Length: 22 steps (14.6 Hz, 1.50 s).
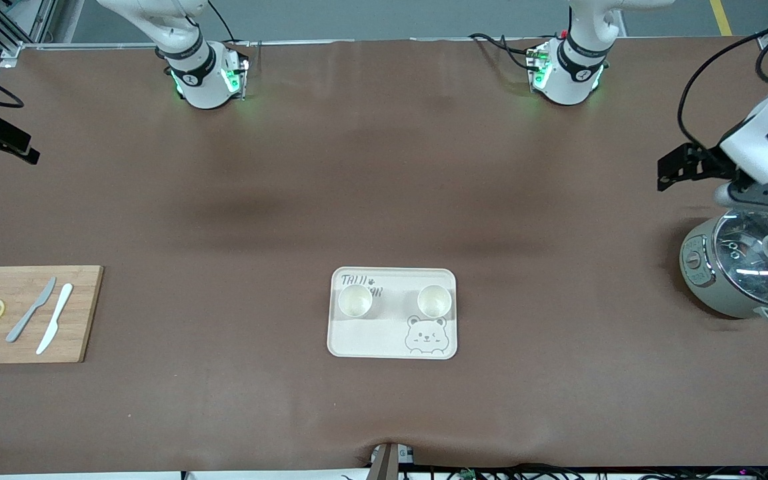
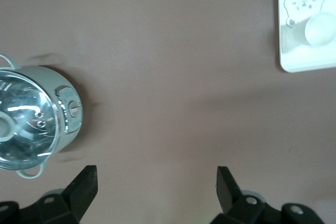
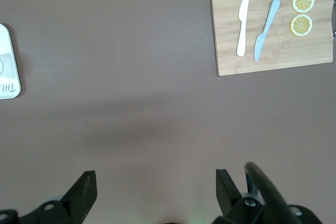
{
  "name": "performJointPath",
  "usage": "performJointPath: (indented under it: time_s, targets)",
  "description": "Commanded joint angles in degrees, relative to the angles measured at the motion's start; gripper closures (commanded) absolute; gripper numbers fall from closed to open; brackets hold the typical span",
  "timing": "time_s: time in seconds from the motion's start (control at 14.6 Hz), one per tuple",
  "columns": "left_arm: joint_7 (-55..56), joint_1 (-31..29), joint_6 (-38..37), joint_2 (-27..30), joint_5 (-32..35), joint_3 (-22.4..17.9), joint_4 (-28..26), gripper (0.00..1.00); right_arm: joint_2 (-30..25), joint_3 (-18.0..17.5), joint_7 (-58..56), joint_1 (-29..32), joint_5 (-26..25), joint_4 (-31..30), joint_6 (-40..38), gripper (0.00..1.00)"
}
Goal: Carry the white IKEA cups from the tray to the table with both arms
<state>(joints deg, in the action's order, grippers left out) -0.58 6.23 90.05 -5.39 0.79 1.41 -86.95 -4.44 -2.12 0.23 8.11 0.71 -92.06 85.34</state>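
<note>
Cups (image 1: 355,301) (image 1: 434,301), two white ones, sit side by side on the tray (image 1: 371,343) at mid counter (image 1: 384,167) in front view, well apart from both hands. Left hand (image 1: 681,167) is up over the counter's left-arm end, just above the grey-green pot (image 1: 724,293) with glass lid; right hand is partly in this view, at the right-arm end lies a cutting board (image 1: 84,313). Left wrist view: left hand (image 2: 156,184) spread wide, nothing between the fingers (image 2: 84,182), pot (image 2: 68,111) close by, tray (image 2: 286,40) and one cup (image 2: 320,29) farther off. Right wrist view: right hand (image 3: 156,184) spread, empty, over bare counter; board (image 3: 226,30) with two knives (image 3: 242,22) (image 3: 265,22) and lemon slices (image 3: 303,1) well away, tray edge (image 3: 9,61) showing.
</note>
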Motion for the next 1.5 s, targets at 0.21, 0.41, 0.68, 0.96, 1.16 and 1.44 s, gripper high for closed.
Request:
performJointPath:
  time_s: [0.21, 0.41, 0.68, 0.96, 1.16, 1.44]
  targets:
    - [11.9, 3.9, 2.7, -12.1, 1.1, 3.9, 7.9, 0.00, -0.3, -0.8, -0.1, 0.9, 0.0, 0.7, -0.7, 0.00]
    - [15.4, 7.1, 6.6, -16.0, 1.6, 3.9, 7.9, 0.00, -0.2, -0.8, -0.1, 0.8, 0.0, 0.7, -0.7, 0.00]
    - [23.8, 12.2, 12.8, -21.1, 4.0, 3.9, 8.1, 0.00, -0.2, -0.8, -0.1, 0.9, 0.0, 0.7, -0.7, 0.00]
    - [30.5, 16.2, 21.4, -27.1, 4.1, 3.8, 8.1, 0.00, -0.3, -0.8, -0.1, 0.9, 0.0, 0.7, -0.7, 0.00]
    - [33.0, 18.4, 27.0, -30.6, 4.2, 3.1, 8.0, 0.00, -0.3, -0.9, -0.1, 0.8, 0.0, 0.7, -0.6, 0.00]
    - [32.9, 18.5, 31.2, -32.9, 4.1, 3.2, 8.0, 0.00, -0.1, -1.0, 0.1, 0.6, 0.0, 0.7, -0.1, 0.00]
